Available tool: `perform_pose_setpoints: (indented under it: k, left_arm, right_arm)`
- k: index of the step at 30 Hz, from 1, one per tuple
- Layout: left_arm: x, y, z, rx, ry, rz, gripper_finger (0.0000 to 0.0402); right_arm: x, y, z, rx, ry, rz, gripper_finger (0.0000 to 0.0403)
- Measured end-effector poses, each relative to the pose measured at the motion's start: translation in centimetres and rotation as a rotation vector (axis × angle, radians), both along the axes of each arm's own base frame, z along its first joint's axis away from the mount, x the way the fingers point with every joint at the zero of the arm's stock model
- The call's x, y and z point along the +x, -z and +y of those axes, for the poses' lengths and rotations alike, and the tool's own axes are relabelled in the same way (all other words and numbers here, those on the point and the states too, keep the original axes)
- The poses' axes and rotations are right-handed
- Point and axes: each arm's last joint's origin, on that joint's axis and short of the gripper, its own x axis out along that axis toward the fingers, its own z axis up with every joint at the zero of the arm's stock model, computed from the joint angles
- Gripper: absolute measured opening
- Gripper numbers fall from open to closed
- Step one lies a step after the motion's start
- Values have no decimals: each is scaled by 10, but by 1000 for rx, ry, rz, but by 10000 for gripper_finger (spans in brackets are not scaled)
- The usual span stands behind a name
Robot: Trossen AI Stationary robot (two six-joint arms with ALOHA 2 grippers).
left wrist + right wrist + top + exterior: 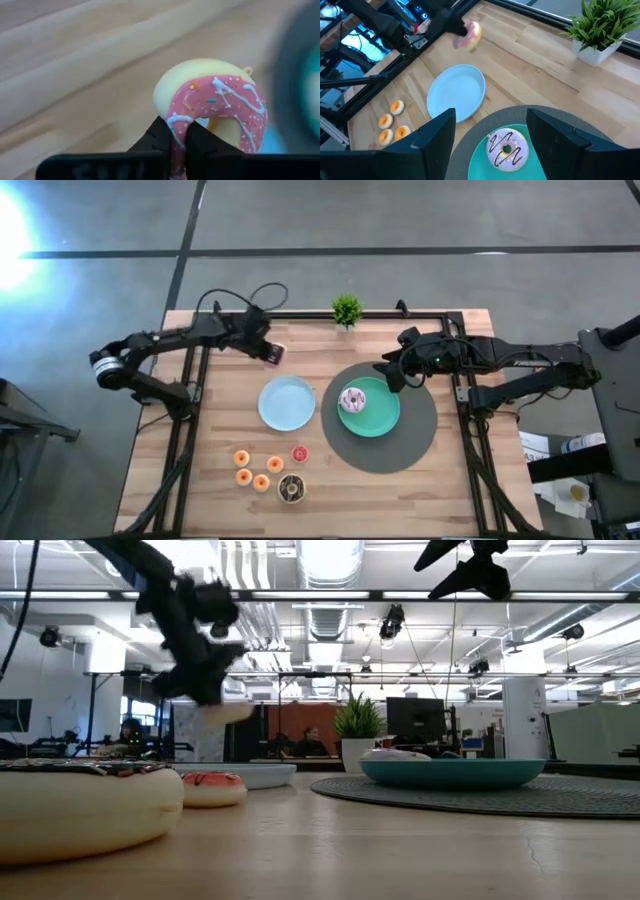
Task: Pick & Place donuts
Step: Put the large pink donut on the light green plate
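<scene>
Donut [212, 107], pink-iced, pinched at its rim by left tool [179, 137] above desk [220, 480]; looks soft, light. Right tool [490, 127] open over green plate [385, 420].

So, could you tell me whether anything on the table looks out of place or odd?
Nothing stands out. The left gripper holds a pink donut by its ring above the wood; the other donuts lie flat.

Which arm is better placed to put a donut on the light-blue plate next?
Left. The left gripper is shut on the pink donut, near the light-blue plate. The right gripper is open, empty, over the green plate.
</scene>
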Motion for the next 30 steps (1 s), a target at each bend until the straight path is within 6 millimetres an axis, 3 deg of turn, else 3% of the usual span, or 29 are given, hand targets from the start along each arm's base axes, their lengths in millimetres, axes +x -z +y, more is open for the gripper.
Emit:
perform_pose_setpoints:
  k: [6, 10, 19, 25, 30]
  left_arm:
    - [70, -17, -60, 119, 185, -203, 2]
    - [118, -14, -76, 158, 279, -197, 1]
    - [207, -11, -60, 249, 396, -170, 1]
    - [249, 13, -54, 186, 462, -178, 1]
    - [272, 31, -51, 178, 484, -139, 1]
  right_arm:
    - [1, -1, 0, 2, 12, -11, 235]
    - [-1, -2, 0, 23, 33, -29, 235]
    - [-28, -19, 4, 29, 81, -123, 235]
    - [-57, -29, 8, 13, 162, -171, 235]
    - [-65, -30, 9, 10, 176, -174, 235]
